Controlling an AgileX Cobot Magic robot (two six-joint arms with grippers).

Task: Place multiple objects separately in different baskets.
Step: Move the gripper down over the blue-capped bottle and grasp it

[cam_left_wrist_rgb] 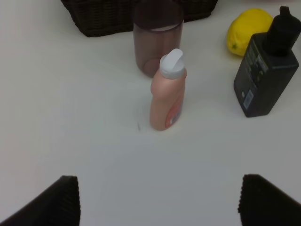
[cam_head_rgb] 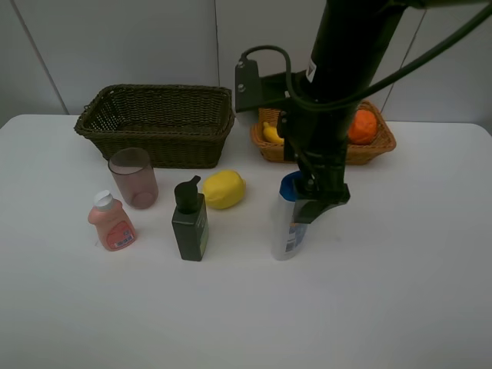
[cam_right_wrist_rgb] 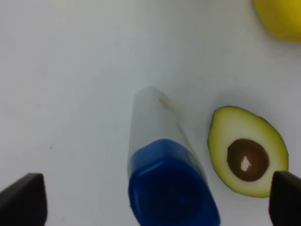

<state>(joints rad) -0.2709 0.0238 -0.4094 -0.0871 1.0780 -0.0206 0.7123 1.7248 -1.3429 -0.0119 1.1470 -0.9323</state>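
My work surface (cam_head_rgb: 246, 323) is a flat, matte white top. It fills the lower part of the exterior high view. Its rear edge runs straight across that view, and its rear left corner (cam_head_rgb: 9, 121) is rounded.

Behind the rear edge stands a pale grey wall (cam_head_rgb: 115, 38) built of plain panels. A thin vertical seam (cam_head_rgb: 216, 46) divides two panels near the middle. A second seam (cam_head_rgb: 38, 58) slants on the left.

Lighting is even and diffuse, and shadows on the surface are soft and short. Both wrist views show the same uniform white top.
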